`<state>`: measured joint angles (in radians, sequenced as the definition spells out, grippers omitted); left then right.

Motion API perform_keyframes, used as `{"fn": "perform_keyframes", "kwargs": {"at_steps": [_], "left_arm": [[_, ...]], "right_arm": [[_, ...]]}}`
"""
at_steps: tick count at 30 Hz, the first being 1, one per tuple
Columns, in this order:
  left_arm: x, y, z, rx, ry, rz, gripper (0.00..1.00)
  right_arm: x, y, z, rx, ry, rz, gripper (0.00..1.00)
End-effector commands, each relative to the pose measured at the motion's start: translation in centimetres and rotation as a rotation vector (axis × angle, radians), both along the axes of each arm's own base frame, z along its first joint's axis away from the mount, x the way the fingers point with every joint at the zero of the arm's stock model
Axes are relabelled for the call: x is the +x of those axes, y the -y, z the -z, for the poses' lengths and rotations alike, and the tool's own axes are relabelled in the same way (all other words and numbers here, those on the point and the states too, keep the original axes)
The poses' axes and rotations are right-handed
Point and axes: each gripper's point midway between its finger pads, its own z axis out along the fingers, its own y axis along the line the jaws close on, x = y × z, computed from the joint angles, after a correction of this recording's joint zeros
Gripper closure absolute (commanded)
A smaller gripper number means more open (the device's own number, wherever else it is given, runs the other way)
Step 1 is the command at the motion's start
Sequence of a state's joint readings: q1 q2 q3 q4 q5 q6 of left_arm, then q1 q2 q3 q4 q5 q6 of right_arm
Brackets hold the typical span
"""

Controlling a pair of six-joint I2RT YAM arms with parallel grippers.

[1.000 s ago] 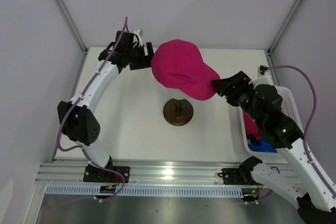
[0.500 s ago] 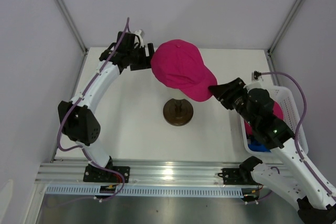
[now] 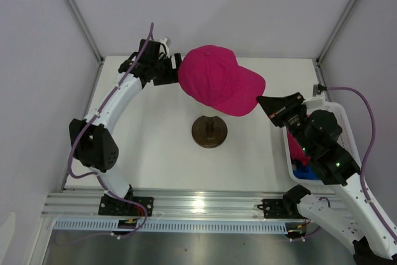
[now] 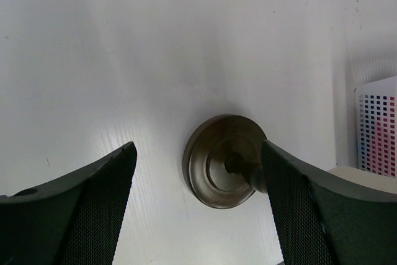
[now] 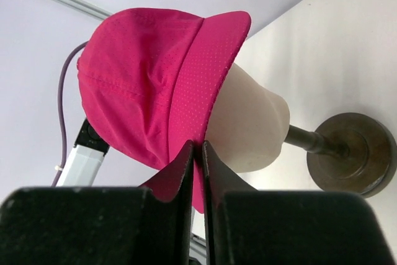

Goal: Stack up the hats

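My right claw [image 5: 197, 148] clamps the brim of the pink cap [image 3: 217, 82] at four o'clock, while my left claw [image 4: 197, 150] stands apart at ten.

Brightly, evenly lit; glare off the front rail [image 3: 198, 203]; soft shadow around the stand [image 4: 223, 169]; blurred at the near fingers [image 4: 93, 209].

White table [image 3: 155, 147], matte, soft even light. Pale grey-lilac walls [image 3: 217, 4] close on three sides, metal posts [image 3: 74, 10] at far corners. Aluminium rail [image 3: 198, 202] along near edge, glare on it.
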<state>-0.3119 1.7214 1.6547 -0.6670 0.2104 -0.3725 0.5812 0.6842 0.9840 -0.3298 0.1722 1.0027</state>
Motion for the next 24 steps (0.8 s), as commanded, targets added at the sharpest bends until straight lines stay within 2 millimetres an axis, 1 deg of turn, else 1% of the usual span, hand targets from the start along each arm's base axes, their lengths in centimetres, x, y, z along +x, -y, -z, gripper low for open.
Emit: {"fn": "perform_keyframes", "kwargs": {"at_steps": [1, 4, 5, 6, 7, 8, 9, 10, 11, 12, 14, 15, 16, 17, 18, 19, 21, 24], "left_arm": [[0.3, -0.4, -0.6, 0.019, 0.038, -0.006, 0.15], [0.7, -1.5, -0.9, 0.026, 0.052, -0.050, 0.15], [0.5, -1.8, -1.2, 0.008, 0.056, -0.063, 0.16], [0.5, -2.2, -1.8, -0.026, 0.060, -0.063, 0.15], [0.8, -2.4, -2.5, -0.059, 0.084, -0.063, 0.15], [0.7, -3.3, -2.9, -0.091, 0.086, -0.083, 0.15], [0.7, -3.4, -3.6, -0.116, 0.099, -0.077, 0.15], [0.6, -3.1, -4.2, -0.151, 0.114, -0.052, 0.16], [0.5, -3.3, -4.8, -0.164, 0.128, -0.045, 0.16], [0.3, -3.5, -5.9, -0.177, 0.153, -0.039, 0.16], [0.1, -3.1, -7.4, -0.204, 0.188, -0.007, 0.16], [0.1, -3.0, -8.5, -0.217, 0.215, 0.005, 0.17], [-0.1, -2.7, -9.2, -0.234, 0.229, 0.020, 0.17], [-0.6, -2.1, -9.8, -0.263, 0.231, 0.058, 0.18], [-0.6, -1.9, -10.8, -0.283, 0.257, 0.075, 0.18], [-1.2, -1.2, -11.5, -0.321, 0.257, 0.112, 0.19], [-1.5, -0.3, -12.2, -0.362, 0.270, 0.170, 0.19], [-1.8, 0.5, -12.7, -0.403, 0.260, 0.223, 0.20]], "right_arm": [[0.3, 0.8, -2.2, 0.029, 0.025, 0.047, 0.92], [0.1, 0.9, -3.0, 0.054, 0.023, 0.047, 0.94], [0.1, 0.9, -3.3, 0.072, 0.017, 0.049, 0.94], [0.0, 1.0, -3.3, 0.077, 0.006, 0.055, 0.97], [0.0, 1.1, -4.0, 0.086, 0.005, 0.060, 0.99], [0.0, 1.1, -3.7, 0.092, -0.025, 0.064, 1.00], [-0.1, 1.2, -4.0, 0.094, -0.035, 0.065, 1.00], [-0.3, 1.3, -5.1, 0.109, -0.029, 0.063, 1.00], [-0.2, 1.0, -5.1, 0.108, -0.042, 0.053, 1.00], [-0.2, 0.9, -5.1, 0.111, -0.052, 0.048, 1.00], [0.0, 0.6, -5.2, 0.112, -0.064, 0.043, 1.00], [0.1, 0.5, -5.2, 0.120, -0.073, 0.042, 1.00], [0.2, 0.3, -5.0, 0.124, -0.079, 0.038, 1.00], [0.3, 0.2, -4.7, 0.127, -0.091, 0.034, 1.00], [0.4, 0.1, -4.4, 0.129, -0.100, 0.035, 1.00], [0.5, -0.1, -4.2, 0.140, -0.110, 0.035, 1.00], [0.7, -0.1, -3.4, 0.160, -0.132, 0.041, 1.00], [0.8, 0.2, -3.9, 0.212, -0.136, 0.051, 1.00]]}}
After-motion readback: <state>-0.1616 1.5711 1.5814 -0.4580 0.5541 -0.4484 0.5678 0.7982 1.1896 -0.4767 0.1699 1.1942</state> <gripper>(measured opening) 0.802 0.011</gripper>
